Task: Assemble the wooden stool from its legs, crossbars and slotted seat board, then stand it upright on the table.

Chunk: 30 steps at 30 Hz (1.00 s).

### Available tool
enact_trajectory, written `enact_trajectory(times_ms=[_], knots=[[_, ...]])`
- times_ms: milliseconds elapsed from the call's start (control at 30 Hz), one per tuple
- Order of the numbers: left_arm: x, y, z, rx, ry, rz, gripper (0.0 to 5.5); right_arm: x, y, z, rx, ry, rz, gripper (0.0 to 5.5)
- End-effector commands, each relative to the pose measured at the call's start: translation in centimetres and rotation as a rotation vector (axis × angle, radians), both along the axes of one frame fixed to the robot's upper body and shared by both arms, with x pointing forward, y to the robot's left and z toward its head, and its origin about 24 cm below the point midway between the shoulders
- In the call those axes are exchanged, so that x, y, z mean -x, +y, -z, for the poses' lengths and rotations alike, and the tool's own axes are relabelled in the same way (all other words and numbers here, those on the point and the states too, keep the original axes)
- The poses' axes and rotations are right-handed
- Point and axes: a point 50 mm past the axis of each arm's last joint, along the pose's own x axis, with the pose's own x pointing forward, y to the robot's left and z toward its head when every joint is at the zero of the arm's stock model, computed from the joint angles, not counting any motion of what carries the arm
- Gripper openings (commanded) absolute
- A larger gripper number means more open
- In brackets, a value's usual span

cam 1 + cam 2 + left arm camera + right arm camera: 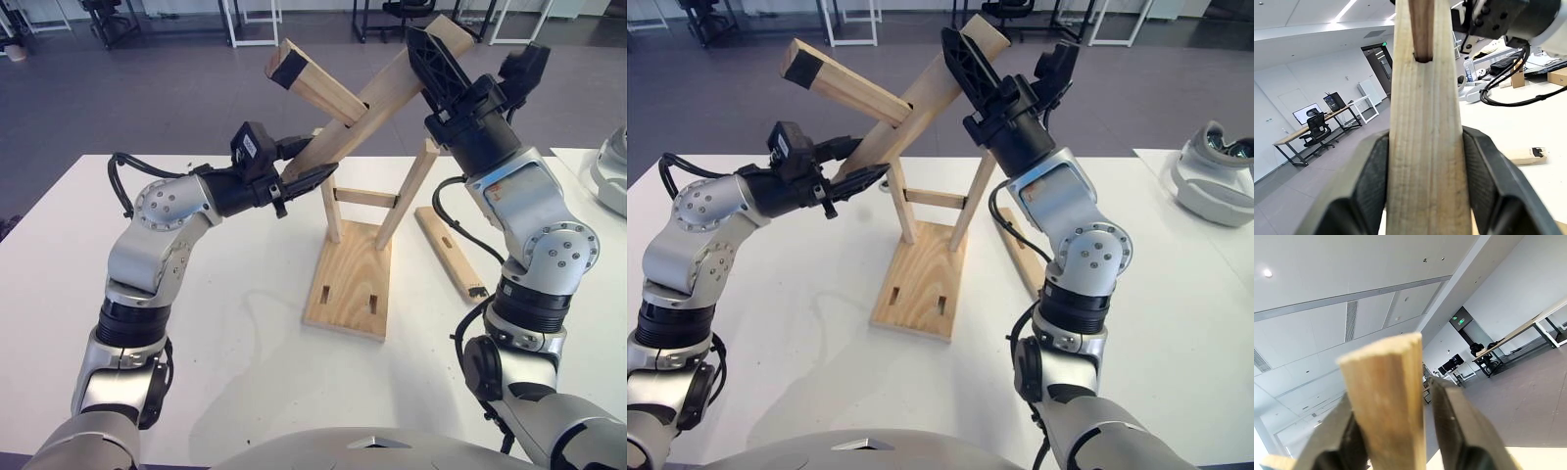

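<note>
Both grippers carry a long bar slantwise in the air above the seat board. The board lies flat on the worktop with two legs standing in its slots, joined by a crossbar. The left gripper is clenched on the long bar's lower end, its fingers pressed to both narrow edges. The right gripper grasps the upper end likewise. A capped bar sits in a slot of the long bar and sticks out sideways. A loose bar lies just beside the board. The wood looks stiff, light and smooth, so it should bear a firm pinch on its narrow edges. The off-centre capped bar may twist the load, and the joints seem only press-fit, so holds near each end suit best.
</note>
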Motion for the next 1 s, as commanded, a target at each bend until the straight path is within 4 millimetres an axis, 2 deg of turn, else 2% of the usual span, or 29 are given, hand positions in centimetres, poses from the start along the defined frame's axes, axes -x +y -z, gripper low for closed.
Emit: enact_trajectory(times_ms=[33, 100, 167, 200, 267, 400, 500, 567, 767, 867, 1000], knots=[[0.6, -0.2, 0.2, -0.047, -0.014, 0.029, 2.02, 0.1, 0.0, 0.4, -0.043, 0.039, 0.007, 1.23], [0.7, -0.2, 0.6, -0.059, 0.004, 0.036, 2.02, 0.1, -0.2, 0.8, -0.065, 0.060, 0.038, 1.18], [0.8, -0.3, 1.1, -0.068, 0.029, 0.049, 2.02, 0.0, -0.5, 2.3, -0.025, 0.099, 0.112, 1.14], [0.8, -0.2, 1.5, -0.078, 0.044, 0.041, 2.40, 0.3, -1.0, 3.1, -0.024, 0.120, 0.140, 1.12], [0.9, 0.5, 2.9, -0.105, 0.090, 0.010, 2.71, 1.9, -2.7, 4.7, -0.033, 0.159, 0.215, 1.04], [2.2, 2.2, 7.1, -0.230, 0.207, -0.060, 3.31, 7.2, -5.5, 8.9, 0.031, 0.304, 0.363, 1.03], [3.1, 3.4, 10.8, -0.380, 0.276, -0.120, 3.76, 8.8, -6.8, 11.0, 0.074, 0.408, 0.473, 1.03], [3.4, 3.8, 12.5, -0.461, 0.306, -0.138, 4.04, 9.1, -7.1, 11.7, 0.121, 0.441, 0.526, 1.03], [2.9, 3.9, 15.8, -0.616, 0.334, -0.186, 4.04, 10.0, -7.9, 13.7, 0.239, 0.562, 0.658, 1.03], [2.7, 3.1, 16.4, -0.616, 0.343, -0.170, 4.04, 10.2, -7.9, 13.7, 0.268, 0.576, 0.677, 1.03], [2.9, 2.0, 16.2, -0.574, 0.357, -0.134, 4.04, 9.9, -7.8, 13.0, 0.262, 0.603, 0.664, 1.03]])
